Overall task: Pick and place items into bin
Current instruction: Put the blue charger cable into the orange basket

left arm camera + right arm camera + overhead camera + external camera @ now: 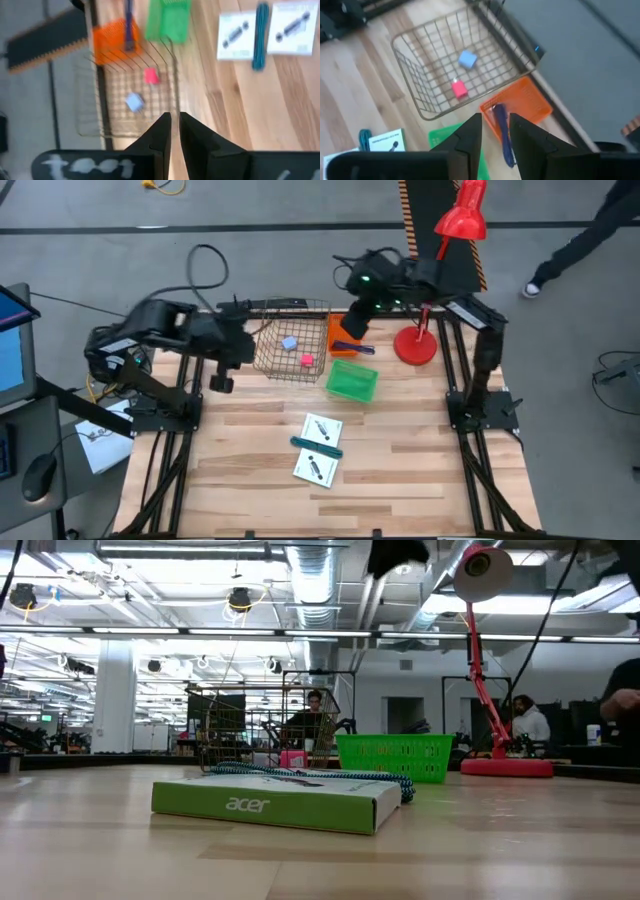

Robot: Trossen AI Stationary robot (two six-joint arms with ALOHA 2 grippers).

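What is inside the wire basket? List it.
Inside the wire basket: a pink cube and a lilac cube on its floor, apart. Nothing else shows; no part is covered.

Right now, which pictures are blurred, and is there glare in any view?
Left wrist view: motion blur smears the wire basket and white packets. Right wrist view: slightly soft. High view: sharp. Low view: bright ceiling lights glare; the near box is clear, the room behind soft.

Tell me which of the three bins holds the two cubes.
The wire basket: pink cube and lilac cube lie inside. Orange bin holds a dark purple bundled cord.
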